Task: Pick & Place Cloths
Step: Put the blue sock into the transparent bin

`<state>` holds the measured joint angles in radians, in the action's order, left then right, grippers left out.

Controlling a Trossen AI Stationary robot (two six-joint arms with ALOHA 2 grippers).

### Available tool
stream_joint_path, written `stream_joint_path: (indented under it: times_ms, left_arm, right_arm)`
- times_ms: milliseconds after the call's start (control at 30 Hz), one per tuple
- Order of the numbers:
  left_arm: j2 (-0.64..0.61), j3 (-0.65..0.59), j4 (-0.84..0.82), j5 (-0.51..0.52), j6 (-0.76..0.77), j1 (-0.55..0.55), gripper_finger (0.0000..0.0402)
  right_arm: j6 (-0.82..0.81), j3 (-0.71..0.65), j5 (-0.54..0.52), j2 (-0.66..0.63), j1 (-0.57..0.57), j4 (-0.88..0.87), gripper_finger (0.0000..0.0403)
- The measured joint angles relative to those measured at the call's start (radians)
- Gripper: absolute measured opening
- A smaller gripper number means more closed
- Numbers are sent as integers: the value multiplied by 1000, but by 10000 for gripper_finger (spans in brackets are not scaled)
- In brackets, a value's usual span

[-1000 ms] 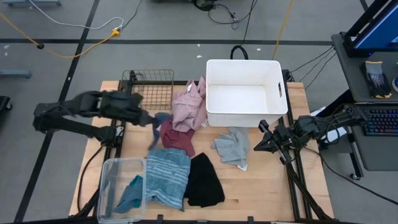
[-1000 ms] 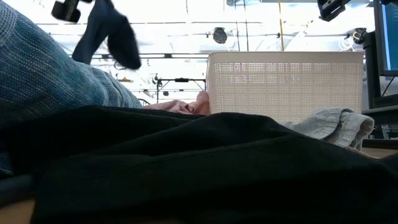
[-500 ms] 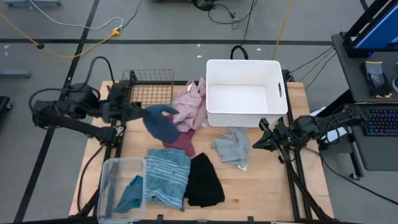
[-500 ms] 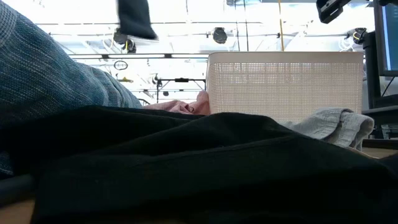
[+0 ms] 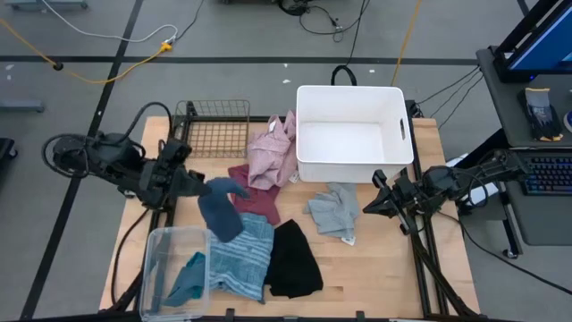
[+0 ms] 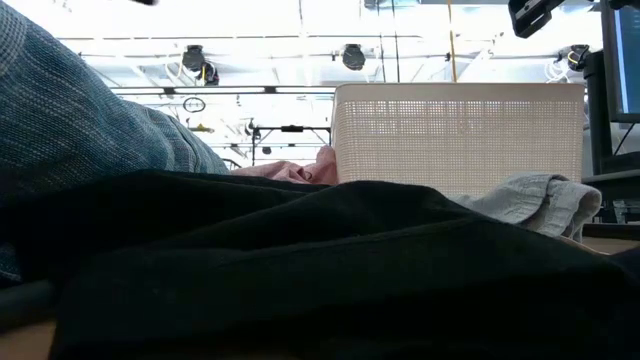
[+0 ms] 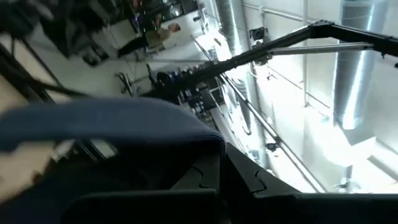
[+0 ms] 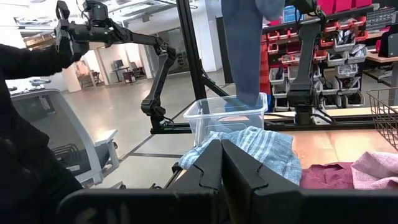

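Note:
My left gripper (image 5: 200,186) is shut on a navy cloth (image 5: 220,211), raised over the table's left side. Its lower part hangs over the blue-striped cloth (image 5: 241,258), beside the clear bin (image 5: 159,249). On the table lie the pink cloth (image 5: 273,148), the maroon cloth (image 5: 257,200), the grey cloth (image 5: 335,211) and the black cloth (image 5: 293,261). A teal cloth (image 5: 188,279) lies in the clear bin. My right gripper (image 5: 375,204) waits shut at the table's right edge, holding nothing. My left gripper pinches the navy cloth's upper end (image 5: 209,187) between its two fingers, which point about level toward the table's right. How many layers it has cannot be seen. The cloth hangs slack below the fingers, its lower end (image 8: 244,93) clear of the table.
A white slotted basket (image 5: 308,165) stands at the far middle, and a dark wire basket (image 5: 214,125) at the far left. The black cloth (image 6: 300,270) fills the low view's foreground. A person's dark sleeve (image 8: 25,124) shows beyond the table.
My left gripper has risen and drawn back toward the table's left and near side, tipping from slanting down to about level. The navy cloth swung up with it, left the top of the low view, and now hangs nearer the clear bin. The grip stayed shut.

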<state>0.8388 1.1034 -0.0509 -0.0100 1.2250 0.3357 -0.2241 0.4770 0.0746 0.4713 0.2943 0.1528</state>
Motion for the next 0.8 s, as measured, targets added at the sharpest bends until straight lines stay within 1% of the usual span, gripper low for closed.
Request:
stream_joint_path:
  times_ms: [100,267,367,467,600,700,800]
  left_arm:
    - [-1,0,-18,30,81,48,0]
    - [-9,0,-86,79,275,128,0]
    - [-13,36,-157,107,355,176,0]
    - [-14,109,-300,132,424,224,0]
    - [11,239,-563,148,519,288,0]
    - [46,325,-745,98,606,331,0]
    - [83,373,-867,25,700,368,0]
  right_arm:
    - [0,0,0,0,0,0,0]
    - [0,0,0,0,0,0,0]
    - [0,0,0,0,0,0,0]
    - [0,0,0,0,0,0,0]
    - [0,0,0,0,0,-1,0]
    - [0,0,0,0,0,-2,0]
    - [0,0,0,0,0,-2,0]
